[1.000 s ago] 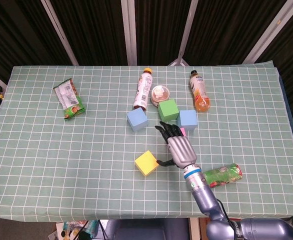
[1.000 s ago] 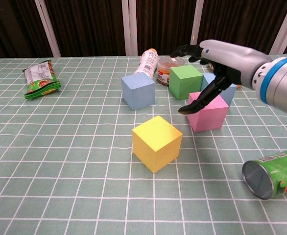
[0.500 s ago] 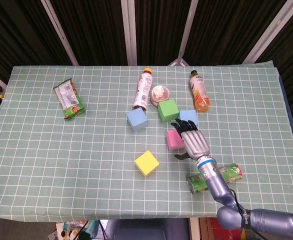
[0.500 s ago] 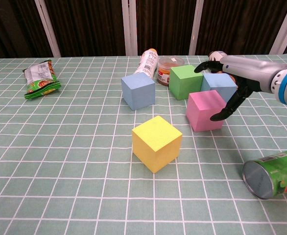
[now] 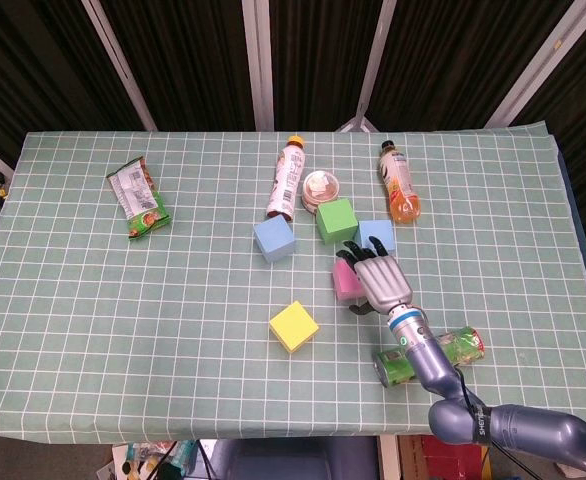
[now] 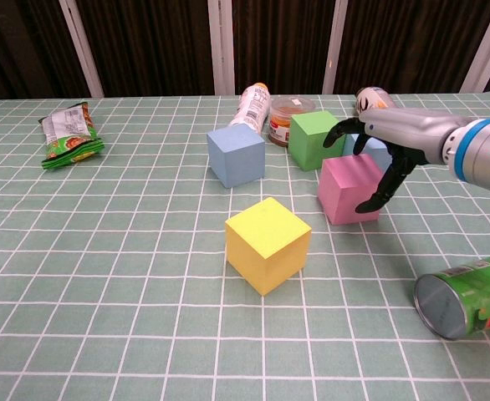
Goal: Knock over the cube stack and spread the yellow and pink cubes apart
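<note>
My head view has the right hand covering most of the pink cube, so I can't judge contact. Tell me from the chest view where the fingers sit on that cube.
Observer: The right hand arches over the pink cube. Its fingers hang at the cube's top far edge, on the side facing the green cube.
Operator: Give me the thumb.
Observer: The thumb reaches down the cube's right face, with its tip at or very near the surface. I cannot confirm firm contact.
Operator: Report how the cube is seated.
Observer: It sits flat on the tablecloth, neither lifted nor tilted.
</note>
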Controlling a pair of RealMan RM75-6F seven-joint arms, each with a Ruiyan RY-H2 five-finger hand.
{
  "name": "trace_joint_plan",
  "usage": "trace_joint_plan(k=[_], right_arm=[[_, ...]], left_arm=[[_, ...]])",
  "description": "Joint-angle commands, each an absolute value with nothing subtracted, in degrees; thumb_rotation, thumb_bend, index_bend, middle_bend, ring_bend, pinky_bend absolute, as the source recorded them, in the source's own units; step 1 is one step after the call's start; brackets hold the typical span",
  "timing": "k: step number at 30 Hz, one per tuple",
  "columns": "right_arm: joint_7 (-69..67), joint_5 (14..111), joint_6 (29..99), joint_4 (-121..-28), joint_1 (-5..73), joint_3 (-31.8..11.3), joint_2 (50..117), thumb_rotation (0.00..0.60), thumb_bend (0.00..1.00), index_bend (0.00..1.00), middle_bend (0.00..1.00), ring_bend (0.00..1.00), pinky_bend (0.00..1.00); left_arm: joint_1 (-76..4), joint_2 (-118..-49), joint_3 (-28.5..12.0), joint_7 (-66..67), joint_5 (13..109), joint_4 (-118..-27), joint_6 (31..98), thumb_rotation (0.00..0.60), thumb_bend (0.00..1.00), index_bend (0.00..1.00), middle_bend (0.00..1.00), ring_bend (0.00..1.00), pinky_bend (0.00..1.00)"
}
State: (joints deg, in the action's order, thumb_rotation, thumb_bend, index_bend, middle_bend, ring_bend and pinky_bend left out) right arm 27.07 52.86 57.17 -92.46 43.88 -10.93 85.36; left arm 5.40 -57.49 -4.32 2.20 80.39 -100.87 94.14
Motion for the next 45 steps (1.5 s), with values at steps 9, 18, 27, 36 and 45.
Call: trace_joint_plan(k=[9, 18, 27, 36, 45], right_arm=[[31.16, 52.47, 57.26, -86.58, 46.42, -10.80, 89.00, 0.600, 0.15, 0.33, 0.24, 0.30, 0.00], [34.40, 52.26, 58.89, -85.64, 46.42, -9.93, 89.04, 0.600, 0.19, 0.46, 0.44, 0.50, 0.07], [30.80, 54.74, 59.51, -89.44, 45.31, -10.52, 87.05, 0.600, 0.26, 0.56, 0.54, 0.60, 0.14], [27.75, 55.19, 59.95, -97.94, 46.10, -13.95, 85.78, 0.600, 0.26, 0.56, 0.54, 0.60, 0.14], [31.12, 54.16, 61.87, -101.40, 46.75, -12.65, 87.89, 0.600, 0.26, 0.56, 0.54, 0.60, 0.14]], left_arm=[[5.54, -57.28, -4.51, 1.76, 80.02, -100.77, 94.28, 0.600, 0.15, 0.18, 0.03, 0.00, 0.00], [5.56, -57.20, -4.31, 1.88, 80.47, -100.97, 94.31, 0.600, 0.15, 0.18, 0.03, 0.00, 0.00], [5.54, -57.11, -4.18, 1.62, 80.56, -101.01, 94.07, 0.600, 0.15, 0.18, 0.03, 0.00, 0.00], [5.49, -57.13, -4.07, 1.76, 80.71, -101.11, 93.95, 0.600, 0.15, 0.18, 0.03, 0.00, 0.00], [5.72, -56.57, -4.38, -0.04, 80.23, -100.70, 94.09, 0.600, 0.15, 0.18, 0.03, 0.00, 0.00]])
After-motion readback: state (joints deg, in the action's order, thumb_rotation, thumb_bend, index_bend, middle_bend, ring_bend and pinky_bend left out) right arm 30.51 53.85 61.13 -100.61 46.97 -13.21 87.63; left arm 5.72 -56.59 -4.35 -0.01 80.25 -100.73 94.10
